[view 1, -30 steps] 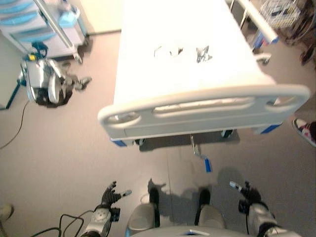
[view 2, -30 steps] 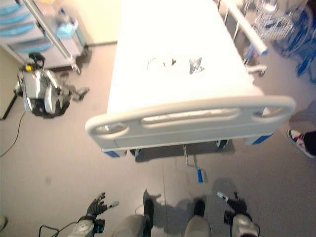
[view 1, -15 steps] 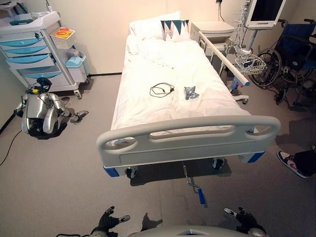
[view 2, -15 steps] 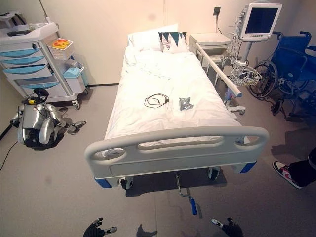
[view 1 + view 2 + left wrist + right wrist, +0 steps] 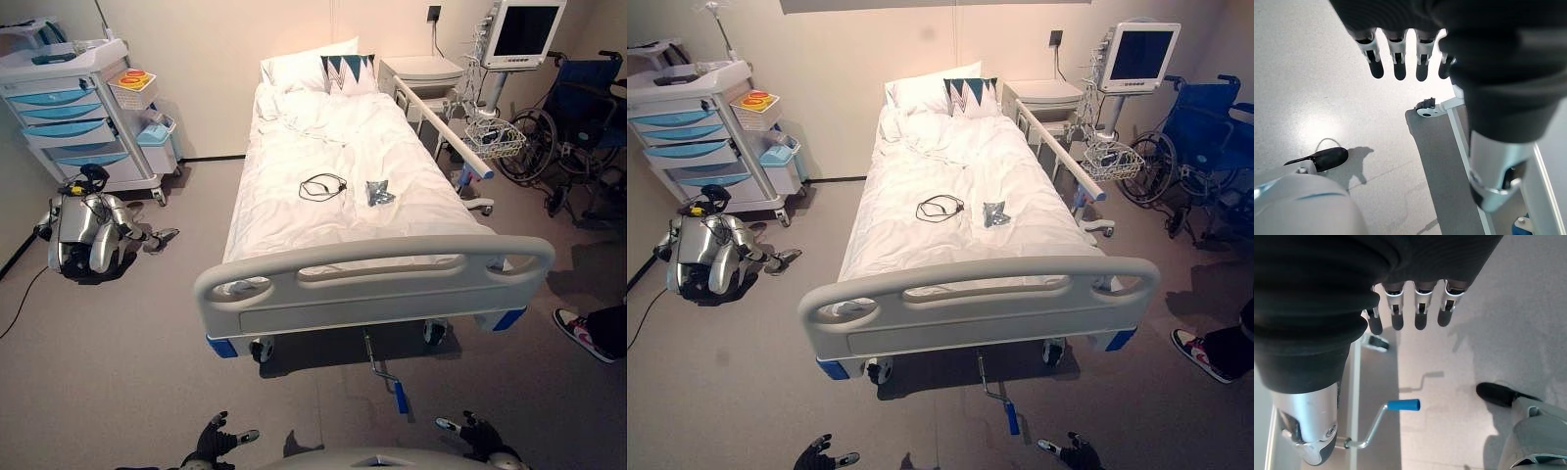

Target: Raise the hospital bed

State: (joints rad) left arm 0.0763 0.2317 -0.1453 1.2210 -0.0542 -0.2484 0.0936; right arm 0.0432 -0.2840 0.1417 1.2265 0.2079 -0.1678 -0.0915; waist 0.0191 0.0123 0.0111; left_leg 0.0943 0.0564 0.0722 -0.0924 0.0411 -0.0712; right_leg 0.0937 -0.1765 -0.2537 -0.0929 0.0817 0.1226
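While looking down from the head: hospital bed (image 5: pixel 353 196) standing ahead, crank (image 5: pixel 384 370) jutting from under footboard (image 5: pixel 377 284), left hand (image 5: pixel 220 441) and right hand (image 5: pixel 472 433) hanging low, apart. Wrist views: both showing fingers (image 5: pixel 1420 313) straight, holding nothing, blue-handled crank lying beyond in the right one only.

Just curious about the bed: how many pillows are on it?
2, both at the head of the bed by the wall: a plain white pillow and a patterned pillow beside it. More could lie hidden under the sheets.
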